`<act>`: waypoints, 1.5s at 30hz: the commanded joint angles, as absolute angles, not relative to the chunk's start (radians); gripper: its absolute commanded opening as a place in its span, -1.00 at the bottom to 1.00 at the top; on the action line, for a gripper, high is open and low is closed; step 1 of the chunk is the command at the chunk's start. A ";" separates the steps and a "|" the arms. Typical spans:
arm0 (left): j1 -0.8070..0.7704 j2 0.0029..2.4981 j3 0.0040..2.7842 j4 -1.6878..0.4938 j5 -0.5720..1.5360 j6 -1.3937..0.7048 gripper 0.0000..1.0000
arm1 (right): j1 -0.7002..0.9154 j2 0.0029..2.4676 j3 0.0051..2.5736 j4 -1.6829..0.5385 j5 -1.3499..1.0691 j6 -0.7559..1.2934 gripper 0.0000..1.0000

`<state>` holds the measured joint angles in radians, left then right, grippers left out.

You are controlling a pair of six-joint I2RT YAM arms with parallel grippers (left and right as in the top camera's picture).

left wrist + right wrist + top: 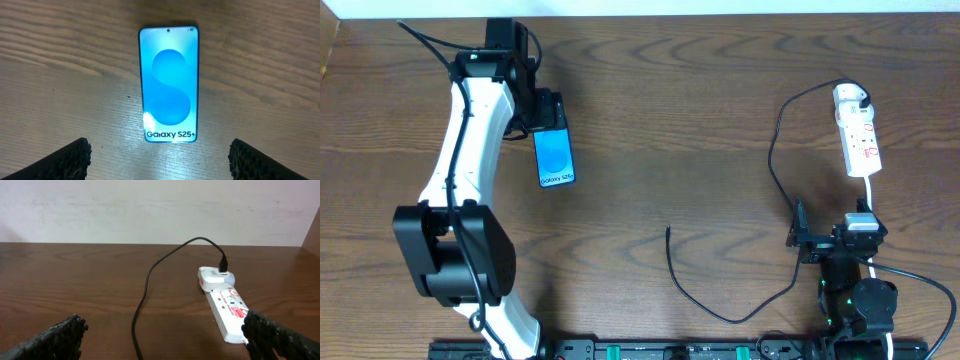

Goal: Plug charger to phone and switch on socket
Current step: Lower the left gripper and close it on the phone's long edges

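The phone (555, 157) lies flat at the table's upper left, its blue screen (169, 85) lit, with the "Galaxy S25+" text at its near end. My left gripper (548, 118) (160, 148) hovers over it, open, its fingers wide either side and touching nothing. The socket (862, 145) (227, 312) lies at the right with a white adapter (850, 97) (212, 277) plugged in at its far end. The charger cable (772, 150) (146, 285) loops from the adapter across the table to its free plug end (668, 232). My right gripper (832, 232) (165, 325) stands open just short of the socket.
A white cord (871, 190) runs from the socket's near end past my right arm. The arms' black base rail (650, 350) lines the front edge. A pale wall (150, 210) stands behind the table.
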<state>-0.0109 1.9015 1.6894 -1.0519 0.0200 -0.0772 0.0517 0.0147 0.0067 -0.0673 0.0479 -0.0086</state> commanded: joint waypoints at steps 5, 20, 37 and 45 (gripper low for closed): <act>-0.013 2.006 1.708 -1.082 0.035 -0.083 0.77 | 0.060 0.013 0.006 -0.072 0.046 -0.016 0.99; -0.013 2.080 1.706 -1.065 0.045 -0.083 0.76 | 0.060 0.013 0.006 -0.072 0.046 -0.016 0.99; -0.013 2.081 1.706 -1.049 0.079 -0.087 1.00 | 0.060 0.013 0.006 -0.072 0.046 -0.016 0.99; -0.013 2.097 1.677 -1.014 0.079 -0.087 1.00 | 0.060 0.013 0.006 -0.072 0.046 -0.016 0.99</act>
<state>-0.0116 2.0727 1.6894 -1.0275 0.0765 -0.0826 0.0517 0.0147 0.0067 -0.0673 0.0479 -0.0086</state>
